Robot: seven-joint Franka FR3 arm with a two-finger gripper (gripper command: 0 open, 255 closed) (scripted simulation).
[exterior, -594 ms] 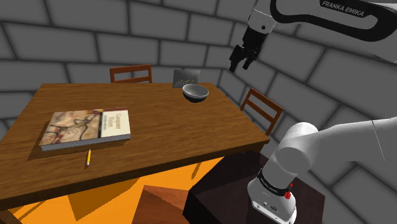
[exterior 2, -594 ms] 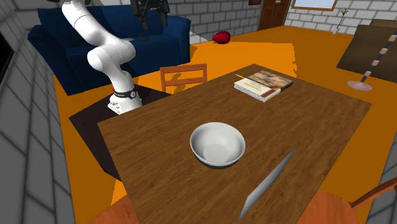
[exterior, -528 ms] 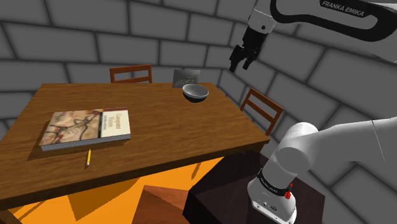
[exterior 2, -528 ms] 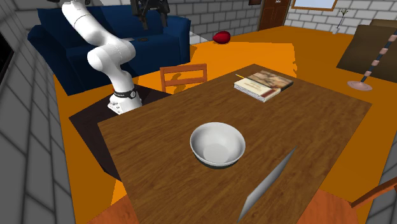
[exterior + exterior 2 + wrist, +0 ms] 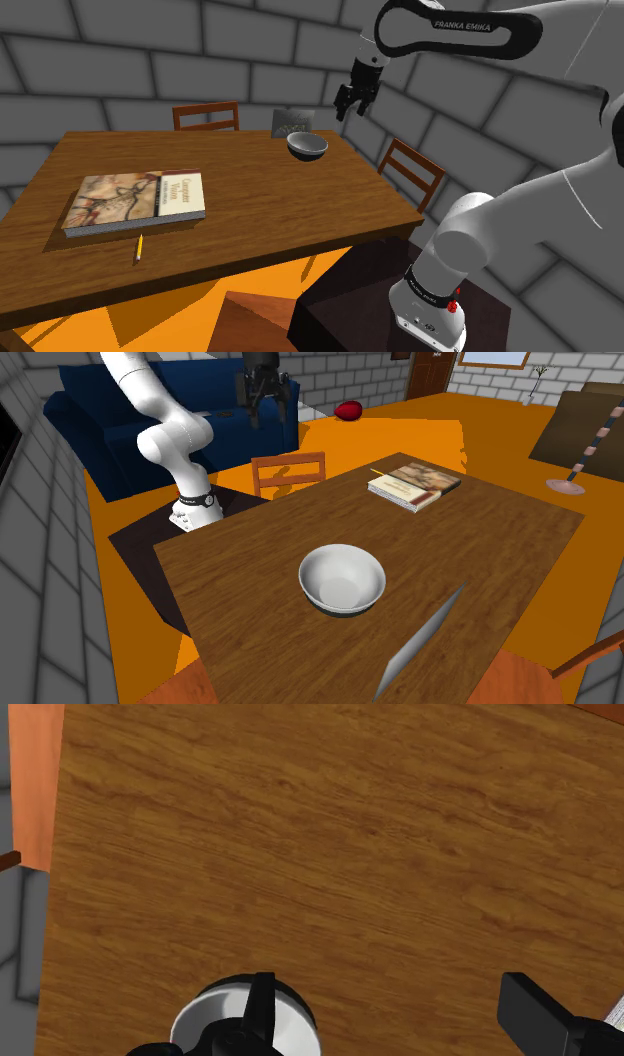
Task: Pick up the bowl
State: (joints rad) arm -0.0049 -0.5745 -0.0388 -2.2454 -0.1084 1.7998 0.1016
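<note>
Grey block walls [image 5: 120, 60] close the room, with an orange floor [image 5: 420, 437] and a blue sofa [image 5: 100, 412] behind my arm's stand. The wooden bench [image 5: 260, 190] takes up most of the shoulder view. Three chairs stand at it, one [image 5: 206, 116] at the far edge at twelve o'clock, one [image 5: 412, 172] off the side at three o'clock and one at the near edge.

On the bench lies one book [image 5: 137, 200], at about eight o'clock from the bowl and well apart from it, and one pencil [image 5: 139, 248] just beside the book at its six o'clock. One flat grey slab [image 5: 290, 121] leans up just behind the bowl at eleven o'clock.

There is one bowl [image 5: 307, 146], upright near the bench's far corner at about one o'clock on the top. It is pale inside and darker outside.

My tool [image 5: 352, 104] hangs in the air above the bowl, at its one o'clock in the shoulder view, touching nothing. Its two fingers are spread wide with nothing between them. In the wrist view the bowl [image 5: 205, 1019] lies under one finger rather than in the gap.

I judge the bowl stiff, light and smooth, so likely slippery, and it may chip if knocked. I would take it by the rim wall, one finger inside and one outside.
</note>
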